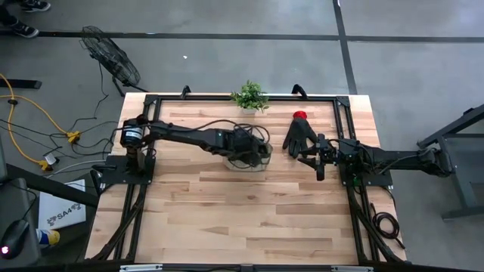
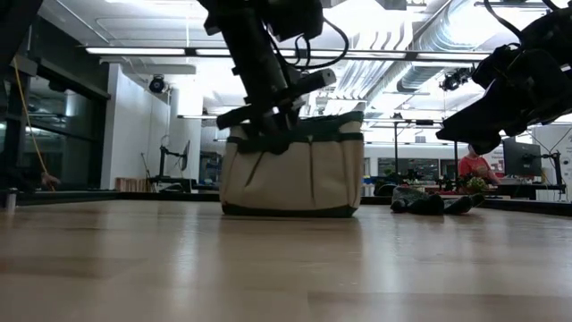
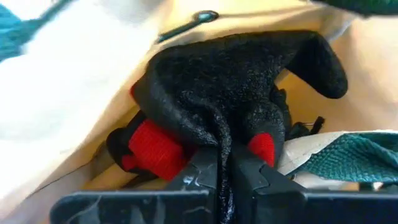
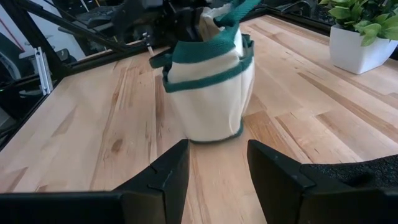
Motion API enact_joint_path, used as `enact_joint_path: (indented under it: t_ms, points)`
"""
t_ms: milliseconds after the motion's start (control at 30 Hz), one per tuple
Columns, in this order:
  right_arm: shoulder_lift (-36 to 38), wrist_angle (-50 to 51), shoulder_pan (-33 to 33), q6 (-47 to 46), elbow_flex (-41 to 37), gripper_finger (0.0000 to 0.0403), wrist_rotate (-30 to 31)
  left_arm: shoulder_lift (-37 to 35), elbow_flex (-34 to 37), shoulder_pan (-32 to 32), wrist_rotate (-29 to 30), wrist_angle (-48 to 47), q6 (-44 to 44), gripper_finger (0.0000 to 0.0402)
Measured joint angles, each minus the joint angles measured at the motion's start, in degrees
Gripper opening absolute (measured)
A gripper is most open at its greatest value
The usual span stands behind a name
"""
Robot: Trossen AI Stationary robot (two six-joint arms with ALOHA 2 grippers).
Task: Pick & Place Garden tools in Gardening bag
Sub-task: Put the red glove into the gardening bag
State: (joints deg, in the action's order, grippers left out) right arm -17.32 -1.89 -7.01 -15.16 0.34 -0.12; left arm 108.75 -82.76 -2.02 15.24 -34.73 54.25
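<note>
The gardening bag (image 1: pixel 251 157) stands upright at the table's middle, khaki with green trim (image 2: pixel 295 170). My left gripper (image 3: pixel 225 167) reaches down into its mouth, shut on a black glove (image 3: pixel 236 81) with a red cuff (image 3: pixel 155 149). A second black glove (image 1: pixel 300 134) with a red cuff lies flat on the table to the right of the bag. My right gripper (image 4: pixel 217 165) waits open beside that glove, pointing at the bag (image 4: pixel 208 93) with nothing between its fingers. My left gripper pinches a bunched fold of the glove's black fabric (image 3: pixel 222 140) between its two fingers, close to the red cuff. The fingers slant down from above into the bag's mouth. The glove is inside the bag, between its khaki walls (image 3: pixel 81 81), its fingers pointing away from the gripper.
A small green potted plant (image 1: pixel 249 96) stands at the table's far edge behind the bag. The bag's green loop handle (image 3: pixel 348 158) lies beside my left gripper. Bare wood lies in front of the bag toward the near edge.
</note>
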Motion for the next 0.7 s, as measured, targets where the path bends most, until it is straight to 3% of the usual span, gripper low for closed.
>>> enact_joint_path:
  t_ms: [233, 433, 700]
  points:
    - [0.0, 0.0, 0.0, 0.0, 0.0, 0.0154, 0.0, -3.2, 0.0, 0.1, -0.7, 0.3, -1.7, 0.0006]
    - [0.0, 0.1, 0.0, 0.0, 0.0, 0.0154, 0.0, -6.4, 0.0, 0.1, 2.5, 0.1, -3.0, 0.0006]
    - [0.0, 0.0, 0.0, 0.0, 0.0, 0.0154, 0.0, -4.8, -0.1, -1.2, 6.1, -3.7, -3.4, 0.0006]
